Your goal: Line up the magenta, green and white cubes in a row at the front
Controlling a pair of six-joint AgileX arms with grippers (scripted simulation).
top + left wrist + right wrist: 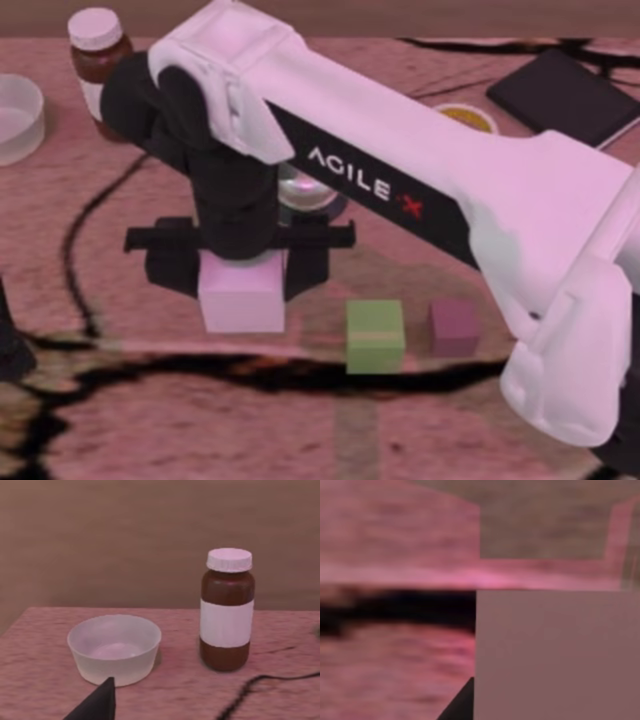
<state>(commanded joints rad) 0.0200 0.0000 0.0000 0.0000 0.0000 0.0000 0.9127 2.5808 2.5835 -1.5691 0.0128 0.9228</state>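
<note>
Top view: the right arm reaches across the counter [120, 400] from the right side, with the right tool [240, 262] directly over the large matte pinkish-white cube [242, 295].
Right tool state: its black fingers [305, 268] stand on either side of the white cube's rear portion; whether they press the faces or have let go, I cannot tell.
Right wrist view: one flat face of the white cube fills much of the picture at very close range, consistent with the cube sitting between the fingers.
Left arm: parked at the left edge; the left wrist view looks toward a translucent plastic bowl [114, 648] and a brown jar with a white lid and label [227, 611]. Only a dark tip of the left tool [97, 702] shows, so its state cannot be told.
Cube positions: the white cube sits at the left; the light green matte cube [375, 335] is in the middle; the small magenta matte cube [454, 327] is just beside it on the right.
Row status: all three cubes lie roughly on one line near the front edge.
Progress judgement: placement looks nearly complete.
Remaining: release the white cube if still gripped, then lift clear.
</note>
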